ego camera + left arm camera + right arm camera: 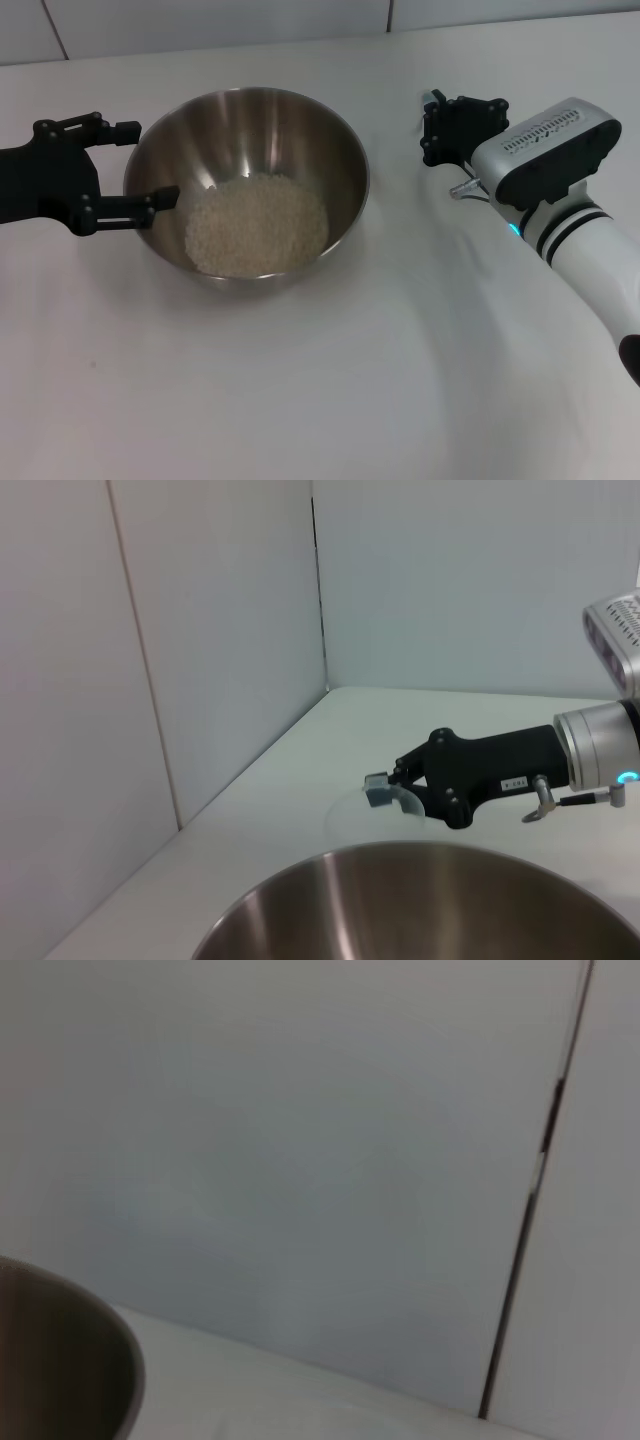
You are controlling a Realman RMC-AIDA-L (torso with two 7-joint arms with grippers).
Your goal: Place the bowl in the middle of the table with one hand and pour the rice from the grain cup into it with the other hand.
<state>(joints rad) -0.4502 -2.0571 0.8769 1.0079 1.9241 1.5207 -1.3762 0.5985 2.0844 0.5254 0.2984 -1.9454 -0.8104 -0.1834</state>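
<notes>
Table (330, 400): white, matte, fills the head view.

Bowl (247, 185): big steel one, sitting roughly mid-table, a bit toward the robot's left. Upright, resting on the surface. So the placing part reads as done.

Rice (257, 225): pale heap lying in the bottom of the bowl, none seen spilled on the table around it. Pour looks done too (judging only from the heap being inside).

Left gripper (135, 165): black, at the bowl's left rim, fingers spread apart w/ the rim between them; lower finger tip at or over the rim edge, upper one just outside. Not clamped as far as I can tell. Contact uncertain.

Right gripper (432, 125): on the far right side, well apart from the bowl, low to the table. In the left wrist view it is at the grain cup (385, 802), a faint clear shape at the fingers. Whether it's squeezing or let go: can't tell. Cup hardly shows in the head view; looks empty, not certain.

Left to do, approx.: release cup if still held, pull both arms back. Otherwise task nr. complete.
</notes>
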